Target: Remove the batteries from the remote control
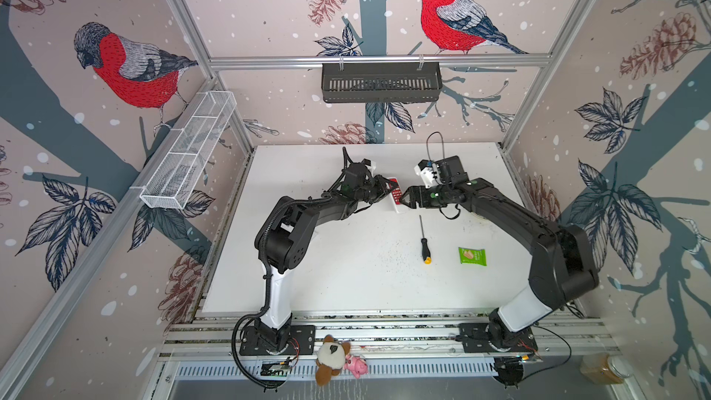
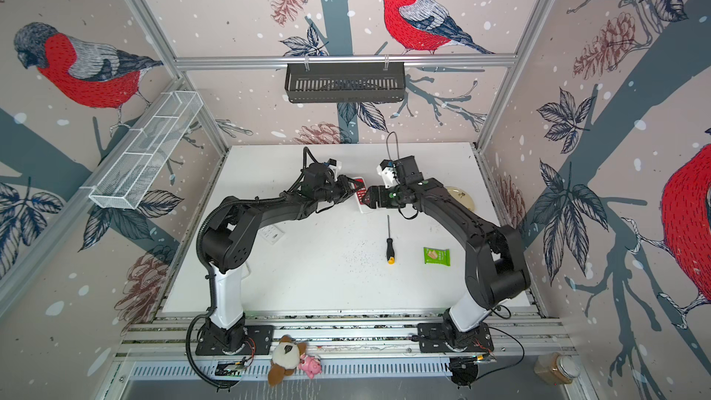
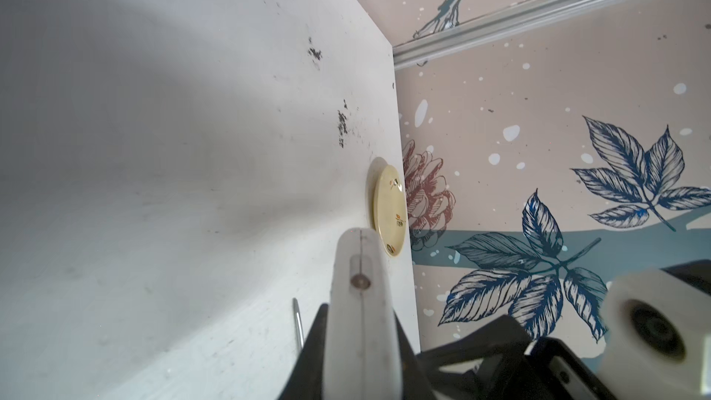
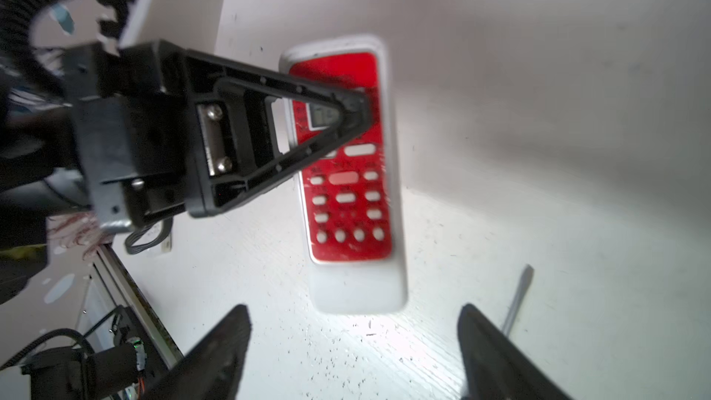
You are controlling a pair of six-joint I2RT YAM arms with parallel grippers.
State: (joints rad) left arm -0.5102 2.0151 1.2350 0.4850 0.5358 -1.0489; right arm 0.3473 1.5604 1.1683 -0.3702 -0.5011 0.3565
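The remote control (image 1: 395, 195) (image 2: 359, 196) is white with a red button face and sits mid-table towards the back. My left gripper (image 1: 391, 187) (image 3: 361, 325) is shut on it. In the right wrist view one black finger (image 4: 338, 117) lies across the red face of the remote control (image 4: 350, 205). In the left wrist view its white side edge (image 3: 361, 302) stands between the jaws. My right gripper (image 1: 406, 198) (image 4: 354, 321) is open just short of the remote's plain white end, holding nothing. The batteries are hidden.
A black-handled screwdriver (image 1: 424, 244) (image 4: 517, 298) lies just in front of the remote, with a green snack packet (image 1: 472, 256) to its right. A yellow plate (image 2: 459, 196) (image 3: 389, 209) sits by the right wall. A small white flat piece (image 2: 271, 233) lies under the left arm.
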